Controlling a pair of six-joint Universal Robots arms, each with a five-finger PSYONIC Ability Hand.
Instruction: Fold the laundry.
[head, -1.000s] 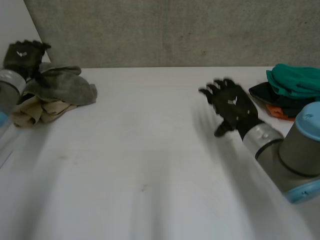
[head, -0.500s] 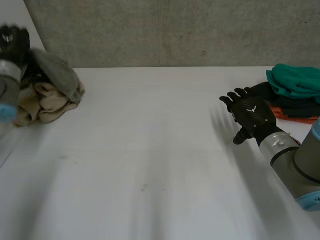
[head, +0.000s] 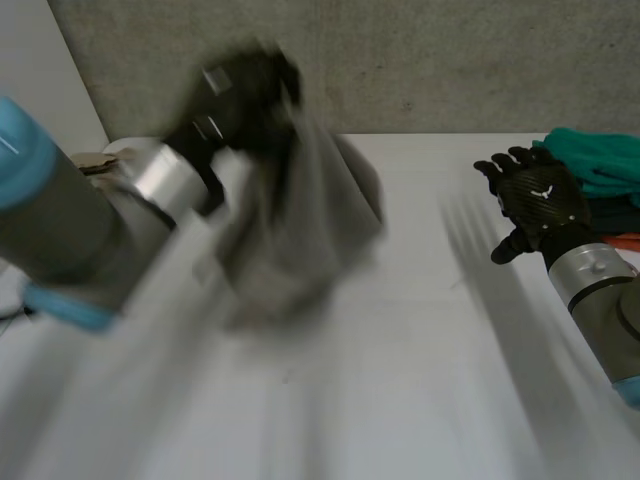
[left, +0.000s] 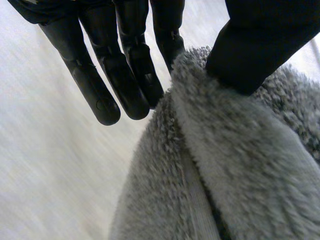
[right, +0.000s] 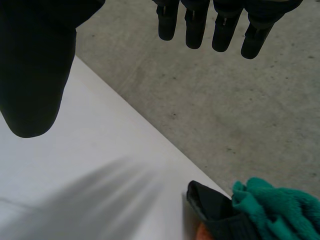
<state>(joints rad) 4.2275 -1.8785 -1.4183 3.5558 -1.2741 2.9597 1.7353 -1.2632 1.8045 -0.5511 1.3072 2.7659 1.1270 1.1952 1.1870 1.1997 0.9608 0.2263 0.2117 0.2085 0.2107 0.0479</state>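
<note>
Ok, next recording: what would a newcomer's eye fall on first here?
The left hand, raised above the white table, pinches a grey fleecy cloth that hangs below it. At the table's right side the right hand hovers open beside a stack of laundry topped by a green cloth.

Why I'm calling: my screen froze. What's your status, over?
Left hand shut on grey cloth, held up over the table. Right hand open, holding nothing. Green pile sits beside it.
</note>
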